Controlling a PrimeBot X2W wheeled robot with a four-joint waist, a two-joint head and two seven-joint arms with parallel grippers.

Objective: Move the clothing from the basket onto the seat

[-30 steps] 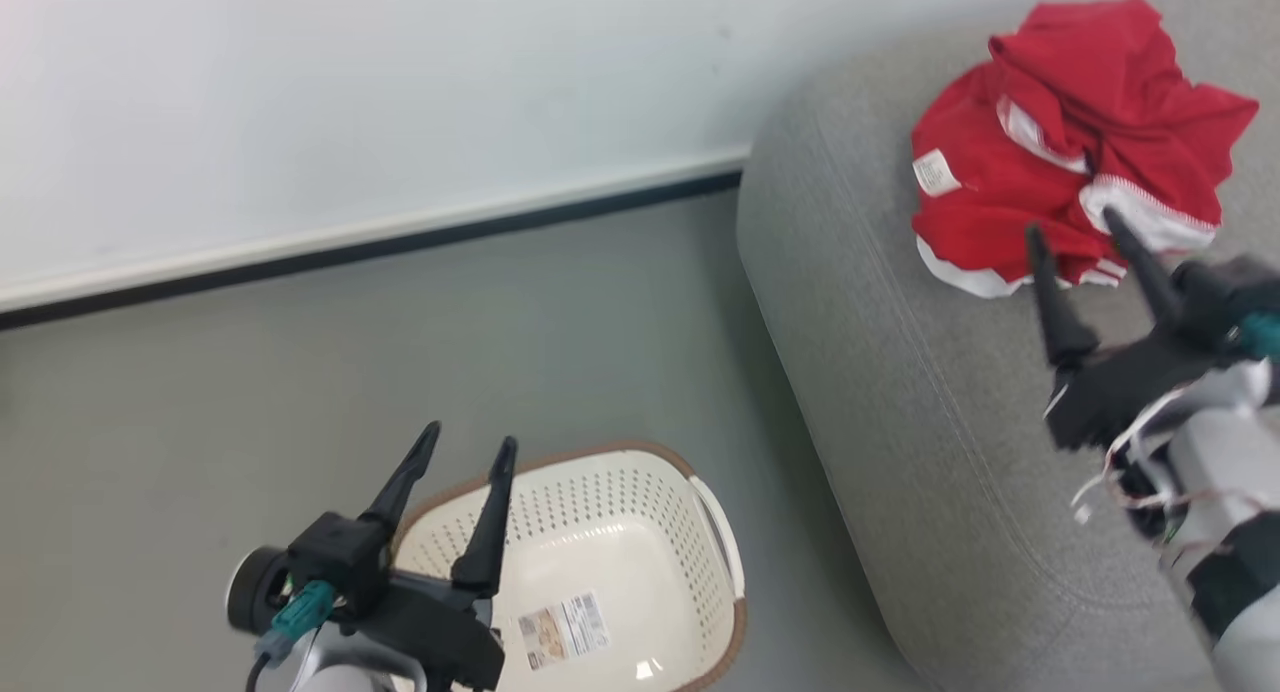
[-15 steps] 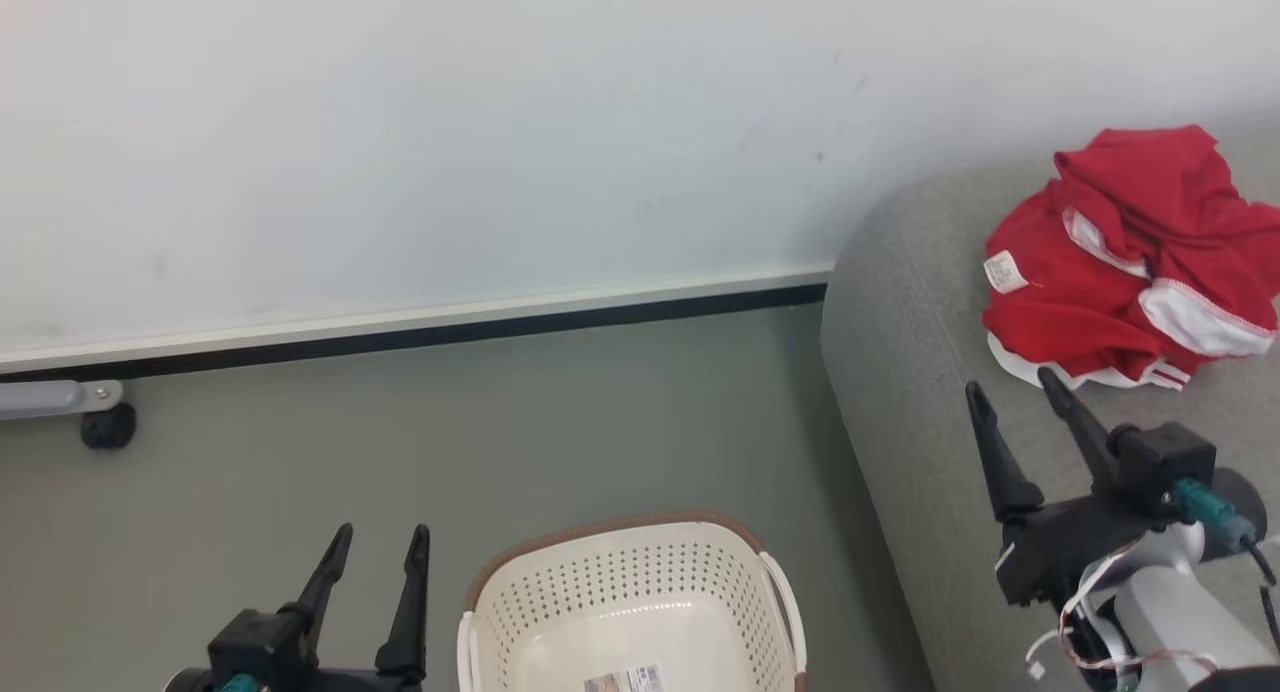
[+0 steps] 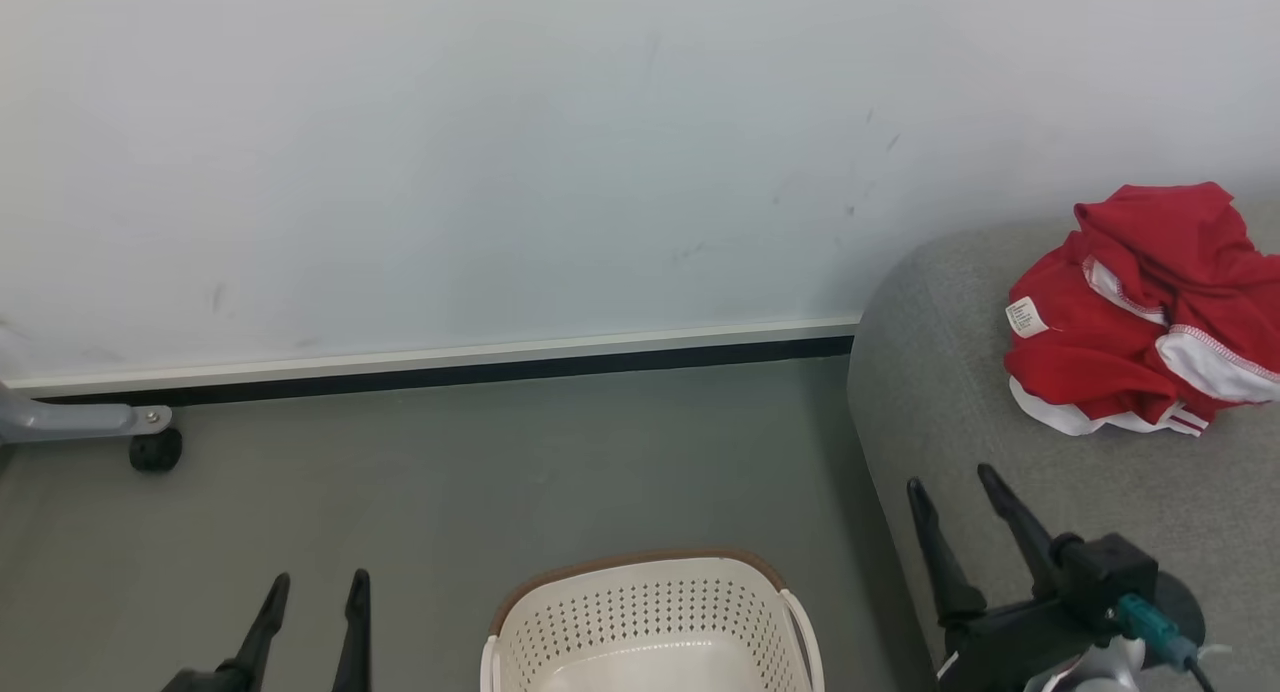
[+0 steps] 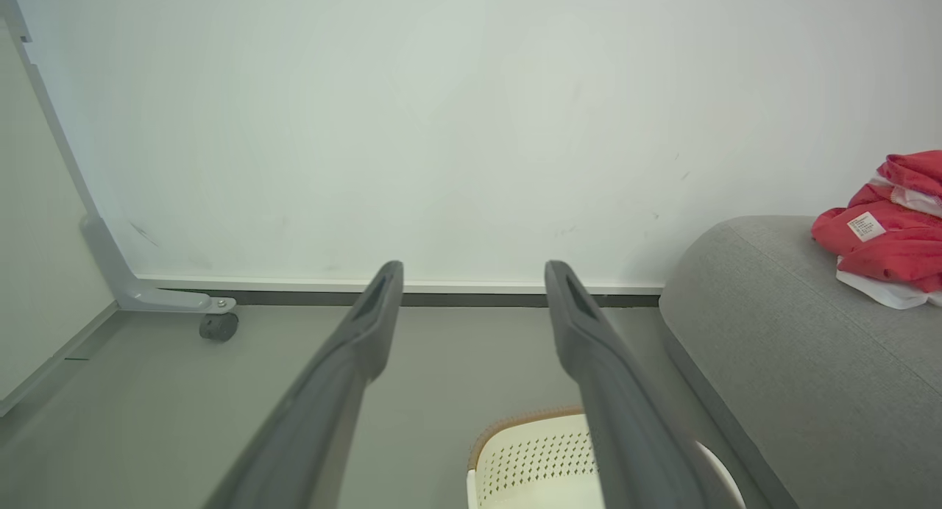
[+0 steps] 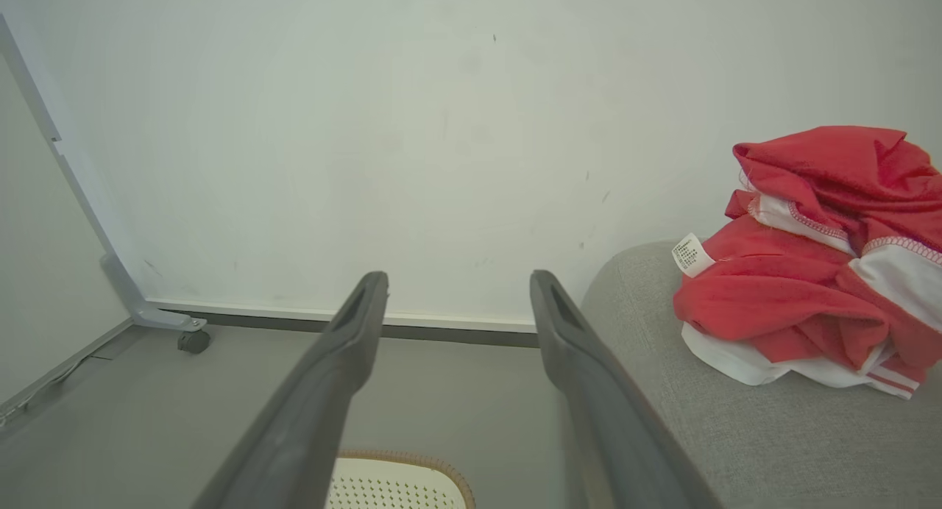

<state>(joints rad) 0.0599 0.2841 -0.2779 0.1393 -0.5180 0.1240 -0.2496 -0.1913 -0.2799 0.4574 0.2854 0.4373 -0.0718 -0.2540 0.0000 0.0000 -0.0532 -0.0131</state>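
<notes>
1. Lying crumpled on the seat (image 3: 960, 412), the clothing (image 3: 1140, 322) is well apart from the basket (image 3: 640, 602), which stands on the floor.
2. A small white label (image 3: 1024, 316) sewn to the red fabric carries dark print too small to read.
3. Left gripper (image 3: 320, 577): fingers spread wide, holding nothing, beside the basket.
4. Right gripper (image 3: 950, 477): fingers spread wide, holding nothing, over the seat's edge, apart from the clothing.

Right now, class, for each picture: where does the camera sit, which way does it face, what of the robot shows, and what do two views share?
Head view: on the head, looking down and forward at the basket, wall and the seat bearing the clothing; left pincer and right pincer show, open.
Left wrist view: on the left wrist, facing the wall along its own two fingers.
Right wrist view: likewise from the right wrist.
Shared: both wrist views catch the castor, basket and clothing.
</notes>
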